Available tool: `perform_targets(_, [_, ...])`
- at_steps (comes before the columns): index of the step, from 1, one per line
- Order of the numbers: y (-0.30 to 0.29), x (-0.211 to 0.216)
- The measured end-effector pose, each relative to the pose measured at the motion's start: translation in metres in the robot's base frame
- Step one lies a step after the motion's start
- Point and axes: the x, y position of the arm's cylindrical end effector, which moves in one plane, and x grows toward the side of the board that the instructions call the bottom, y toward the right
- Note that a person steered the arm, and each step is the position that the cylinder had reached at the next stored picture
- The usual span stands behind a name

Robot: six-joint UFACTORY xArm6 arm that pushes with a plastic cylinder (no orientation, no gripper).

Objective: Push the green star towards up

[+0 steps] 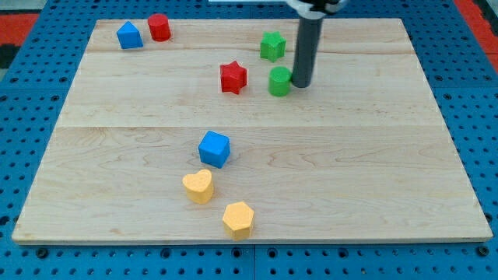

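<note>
dark rod, no jaws on this rig, so nothing opens or clamps; you get contact only. my tip [300,84] sits on the board, touching or as good as touching the green cylinder [278,81] at the cylinder's 3 o'clock. nothing held.

green star [272,45] is at about 11 o'clock from my tip, near but apart from the rod, close to the view's top. it stands clear of the cylinder below it.

board [373,171] is pale wood, planked, grain running across, on a blue perforated base [15,155]. blocks look matte and solid-coloured.

red star [233,77] sits at the cylinder's 9 o'clock, a gap between them. blue house-shaped block [129,35] and red cylinder [159,26] sit side by side toward 10 o'clock of the board. blue cube [214,148] is below centre, with the yellow heart [198,186] at its 7 o'clock and the yellow hexagonal block [238,218] at 5 o'clock of the heart.

rod's upper end joins the pale end of the arm, which is cut off by the view's top. exact contact between tip and cylinder is hard to make out.
</note>
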Motion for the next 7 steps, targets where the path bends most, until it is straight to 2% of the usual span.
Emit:
perform_targets(1, [-0.064,-0.008])
perform_targets(2, [-0.068,-0.008])
perform_targets(3, [-0.009,-0.005])
perform_targets(6, [0.005,-0.053])
perform_targets(7, [-0.007,-0.073])
